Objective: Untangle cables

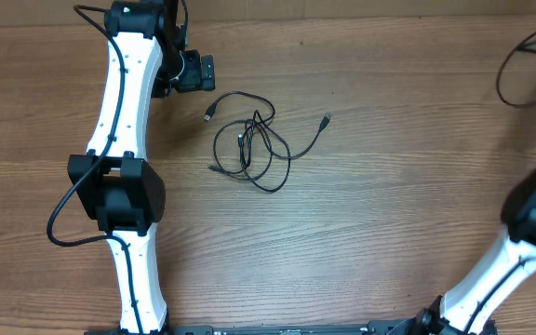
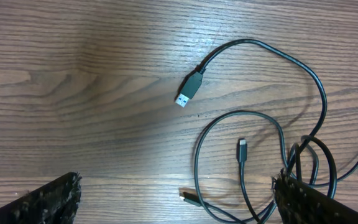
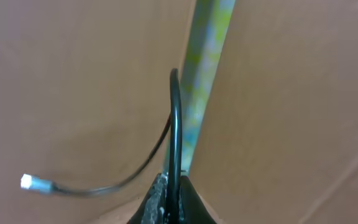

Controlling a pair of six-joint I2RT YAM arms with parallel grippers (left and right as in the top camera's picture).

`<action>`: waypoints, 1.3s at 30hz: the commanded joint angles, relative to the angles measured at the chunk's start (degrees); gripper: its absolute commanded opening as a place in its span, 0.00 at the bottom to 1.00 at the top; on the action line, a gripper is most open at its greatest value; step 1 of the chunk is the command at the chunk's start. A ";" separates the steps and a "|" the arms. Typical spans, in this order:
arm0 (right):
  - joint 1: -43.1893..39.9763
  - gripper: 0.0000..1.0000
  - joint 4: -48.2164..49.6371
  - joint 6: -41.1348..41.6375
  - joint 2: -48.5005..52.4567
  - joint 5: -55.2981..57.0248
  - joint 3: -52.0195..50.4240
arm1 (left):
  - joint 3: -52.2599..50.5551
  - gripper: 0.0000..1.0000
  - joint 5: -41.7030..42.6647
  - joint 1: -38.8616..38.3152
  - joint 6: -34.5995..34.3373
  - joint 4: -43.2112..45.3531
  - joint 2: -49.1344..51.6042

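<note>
A loose tangle of thin black cables point(image 1: 254, 144) lies on the wooden table near its middle, with plug ends sticking out left point(image 1: 209, 115) and right point(image 1: 326, 120). My left gripper point(image 1: 203, 73) hovers just up and left of the tangle. In the left wrist view it point(image 2: 176, 208) stands wide open and holds nothing. A USB plug point(image 2: 190, 87), a small plug point(image 2: 242, 149) and cable loops point(image 2: 260, 118) lie ahead of it. My right gripper point(image 3: 174, 182) is shut on one black cable point(image 3: 174, 118), which arches up and trails left to a silver plug point(image 3: 27, 182).
The left arm point(image 1: 119, 121) runs down the left side of the table point(image 1: 389, 233). The right arm point(image 1: 529, 223) stands at the right edge, with a black cord loop point(image 1: 513, 65) above it. Behind the right gripper are brown panels point(image 3: 291, 93).
</note>
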 commanded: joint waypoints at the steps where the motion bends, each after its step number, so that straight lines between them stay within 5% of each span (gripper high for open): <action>1: -1.53 0.04 -1.25 -2.49 6.43 4.35 6.75 | 1.31 1.00 0.66 -0.22 -0.39 0.04 0.09; 11: -4.96 0.04 -10.95 1.79 16.85 3.19 6.60 | 1.31 0.99 0.68 -0.39 -2.32 0.24 0.09; 12: -4.96 0.10 -11.89 3.10 17.35 2.58 6.60 | 1.31 1.00 0.66 -0.46 -2.32 0.37 0.09; 14: -4.96 0.39 -14.23 6.25 17.42 0.98 6.60 | 1.31 1.00 0.63 -0.52 -2.29 0.70 0.09; 17: -4.96 0.97 -16.96 11.21 16.79 -1.60 6.69 | 1.31 1.00 0.66 -0.52 -2.32 0.76 0.09; 18: -4.94 1.00 -18.36 11.34 16.11 -2.56 6.69 | 1.31 1.00 0.66 -0.52 -2.32 0.76 0.09; 24: -3.56 1.00 -30.05 16.28 8.44 -6.45 6.69 | 1.31 1.00 0.66 -0.52 -2.32 0.94 0.09; 32: -3.41 1.00 -48.37 34.62 5.14 -35.32 6.64 | 1.31 1.00 0.63 -0.52 -2.27 1.33 0.09; 39: -4.92 1.00 -47.69 38.34 5.18 -49.62 6.62 | 1.31 0.99 0.61 -0.52 -0.96 0.79 0.09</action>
